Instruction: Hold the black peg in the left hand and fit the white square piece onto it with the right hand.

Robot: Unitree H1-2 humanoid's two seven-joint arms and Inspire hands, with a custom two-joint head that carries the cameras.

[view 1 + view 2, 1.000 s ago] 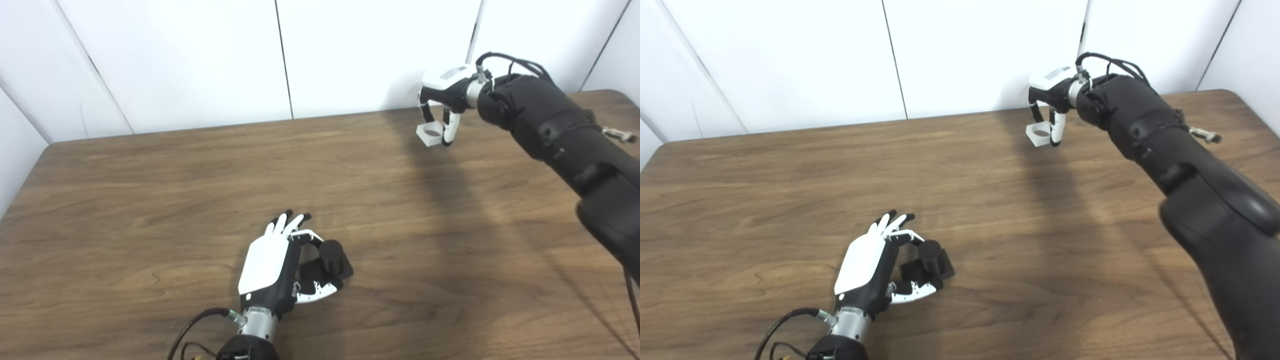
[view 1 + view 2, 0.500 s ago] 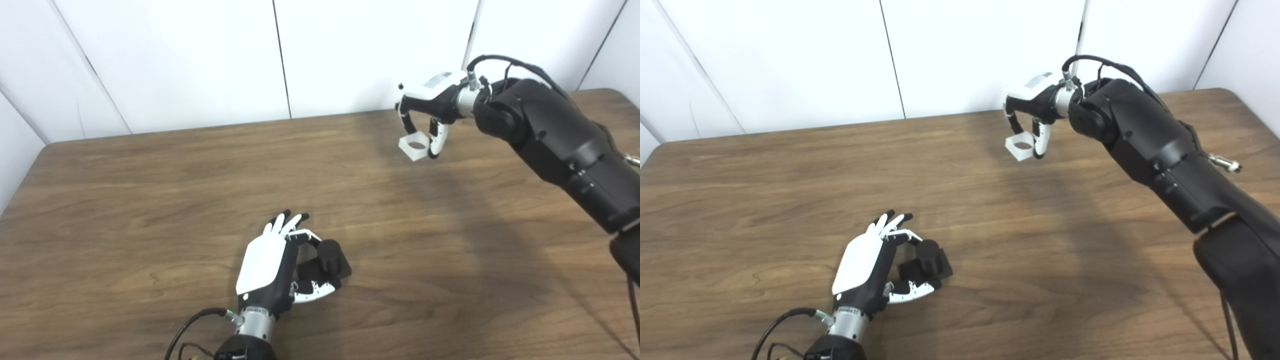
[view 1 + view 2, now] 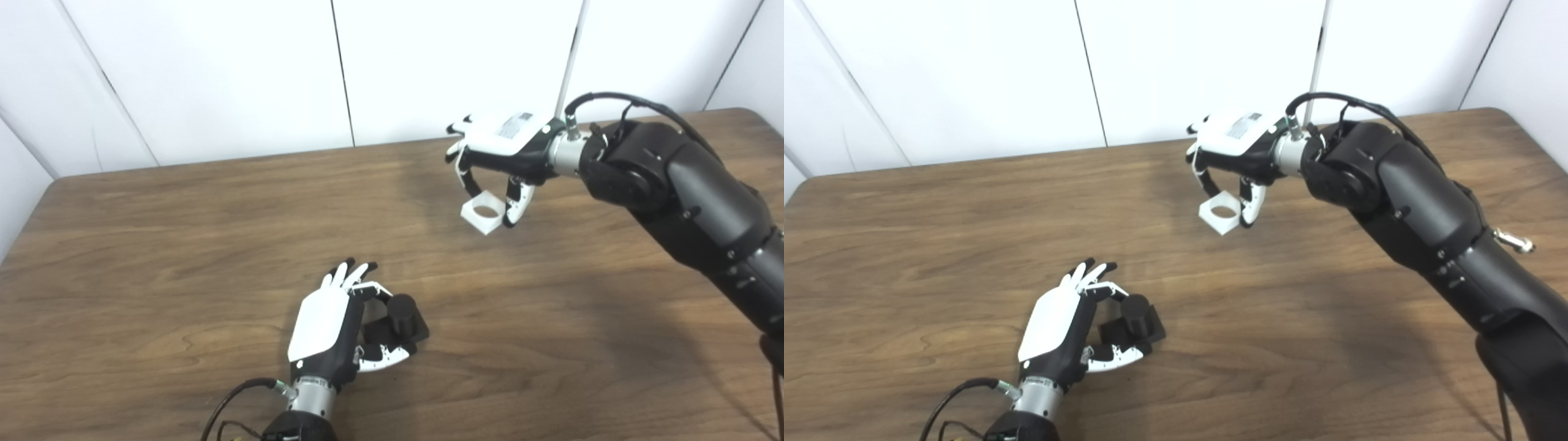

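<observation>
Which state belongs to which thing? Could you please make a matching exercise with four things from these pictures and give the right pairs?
Things:
1. black peg
2. white square piece
3. left hand
4. right hand

States:
A. above the wooden table, pinching the piece with the round hole
B. low at the near edge, curled beside the dark part
C. standing upright on its flat black base
D. held in the air, not yet over the peg

Pairs: 1-C, 2-D, 3-B, 4-A
</observation>
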